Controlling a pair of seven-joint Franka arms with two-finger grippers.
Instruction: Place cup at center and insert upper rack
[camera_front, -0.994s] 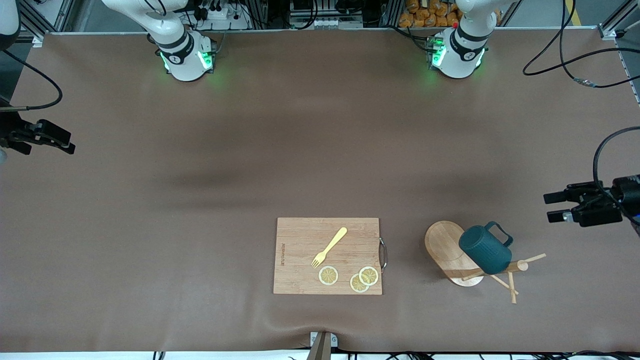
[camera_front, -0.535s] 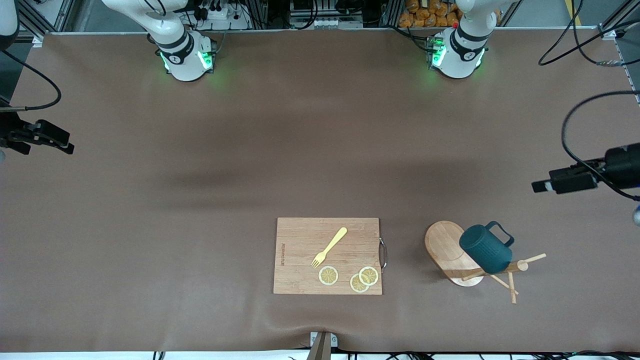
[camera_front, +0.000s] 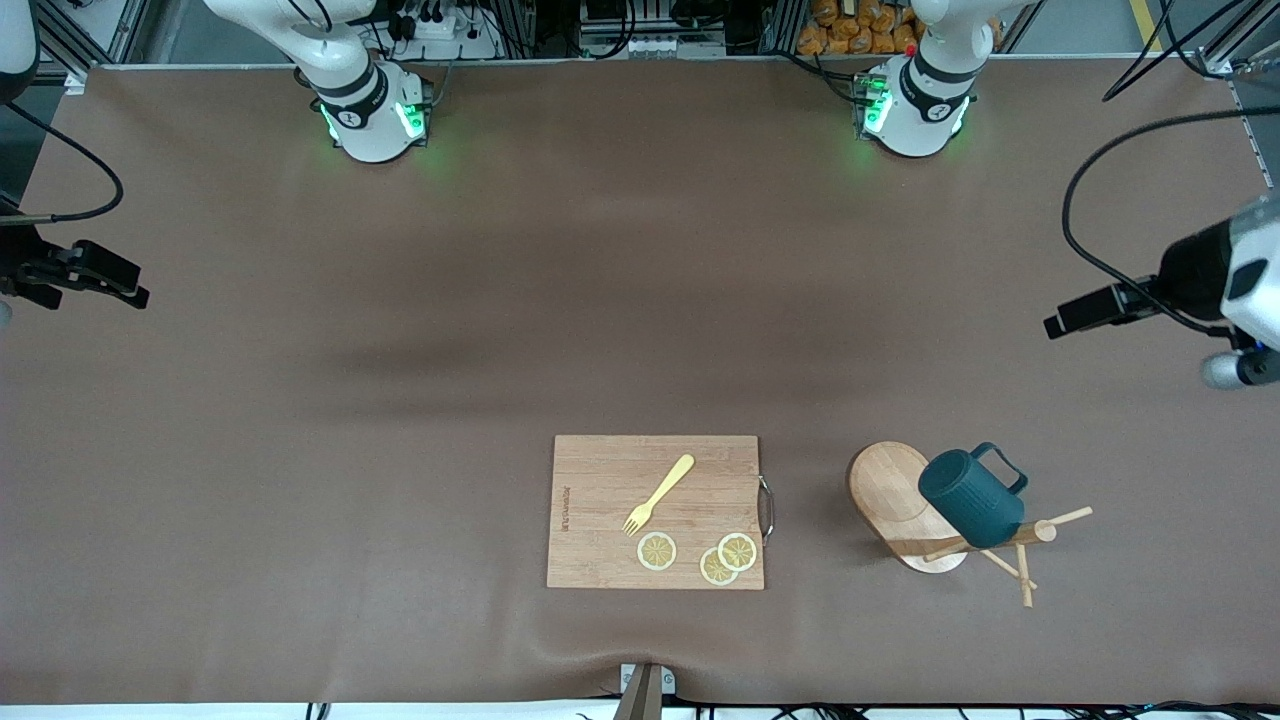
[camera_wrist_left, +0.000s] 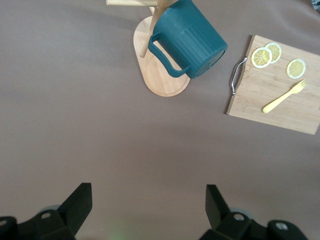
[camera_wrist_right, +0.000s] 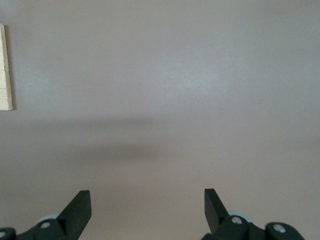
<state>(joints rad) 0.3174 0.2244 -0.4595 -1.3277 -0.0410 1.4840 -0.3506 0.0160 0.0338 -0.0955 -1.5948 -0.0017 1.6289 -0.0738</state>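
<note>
The dark teal ribbed cup (camera_front: 972, 500) sits with its mouth over a peg of the light wooden mug tree, the upper rack (camera_front: 885, 490), which stands upright on its oval base toward the left arm's end of the table. Both also show in the left wrist view: the cup (camera_wrist_left: 192, 40) and the rack's base (camera_wrist_left: 160, 80). My left gripper (camera_front: 1056, 324) is open and empty, up in the air over bare table at the table's edge, apart from the rack; its own view shows it (camera_wrist_left: 148, 200) over bare table. My right gripper (camera_front: 142, 285) is open and empty, waiting at the right arm's end (camera_wrist_right: 147, 202).
A rectangular wooden cutting board (camera_front: 600, 500) with a metal handle lies between the rack and the table's middle, near the front camera. On it lie a yellow fork (camera_front: 660, 493) and three lemon slices (camera_front: 657, 551). The board also shows in the left wrist view (camera_wrist_left: 280, 105).
My left gripper has risen and drawn away from the rack toward the bases' side, turning as it went. The cup, rack and right gripper have not moved.
</note>
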